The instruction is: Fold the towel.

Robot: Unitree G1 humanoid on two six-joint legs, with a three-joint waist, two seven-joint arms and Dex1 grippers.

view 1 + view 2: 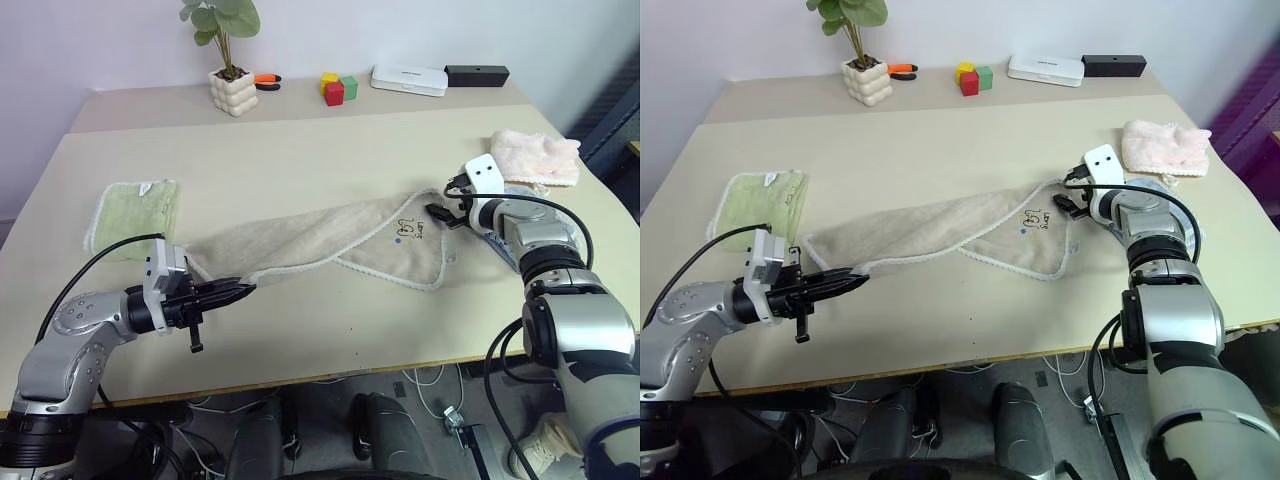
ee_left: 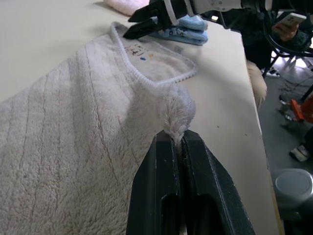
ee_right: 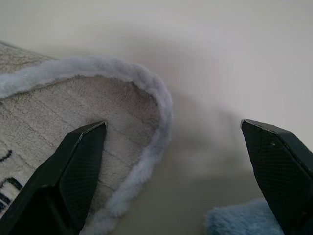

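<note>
My left gripper [image 1: 236, 291], at seven o'clock, pinches the towel [image 1: 330, 240] edge for folding; my right gripper [image 1: 447, 213], at three o'clock, stands spread astride its corner.

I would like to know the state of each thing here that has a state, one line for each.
towel: partly folded over on itself, one end pinched and lifted
left gripper: shut on the towel
right gripper: open, at the towel's far corner
green cloth: folded, flat
pink cloth: bunched
blue cloth: folded

Towel [image 1: 330, 240] embroidered mark too small to read.
</note>
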